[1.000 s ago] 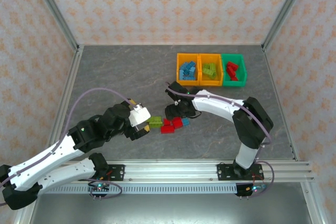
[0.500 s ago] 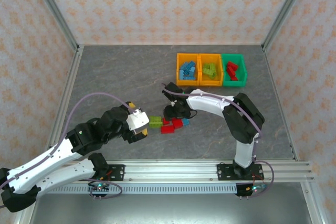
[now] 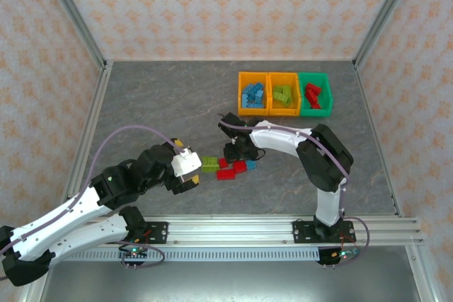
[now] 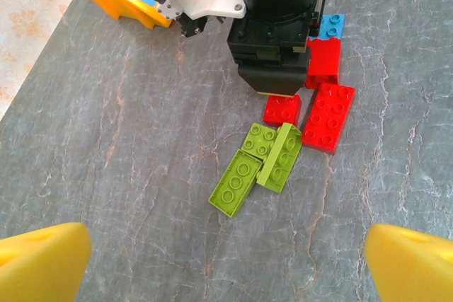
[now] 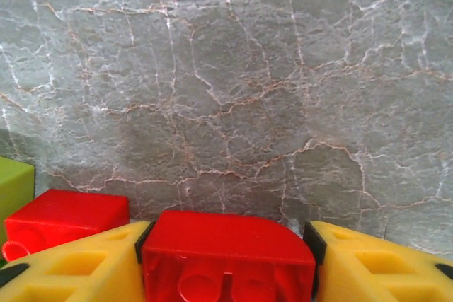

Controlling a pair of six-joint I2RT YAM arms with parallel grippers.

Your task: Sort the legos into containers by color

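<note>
Loose legos lie mid-table: three lime green bricks (image 3: 209, 164) (image 4: 241, 178), red bricks (image 3: 228, 172) (image 4: 329, 117) and a blue one (image 3: 250, 165) (image 4: 331, 25). My right gripper (image 3: 232, 152) (image 5: 226, 266) points down into this pile and is shut on a small red brick (image 5: 226, 245) (image 4: 283, 109), its yellow fingers (image 5: 78, 266) pressed on both sides. My left gripper (image 3: 191, 171) (image 4: 226, 259) hovers just left of the green bricks, open, nothing between its fingers. The containers stand behind: an orange bin (image 3: 241, 93) with blue bricks, an orange bin (image 3: 284, 112) with green bricks, a green bin (image 3: 330, 94) with red bricks.
Another red brick (image 5: 67, 213) and a green brick's corner (image 5: 14, 185) sit just left of the right fingers. Metal frame rails (image 3: 92, 125) edge the grey table on both sides and at the front. Bare tabletop (image 3: 163, 97) stretches left of the bins.
The right gripper's jaws have narrowed onto the small red brick at the pile. The left gripper has drawn back slightly from the green bricks and stayed open.
</note>
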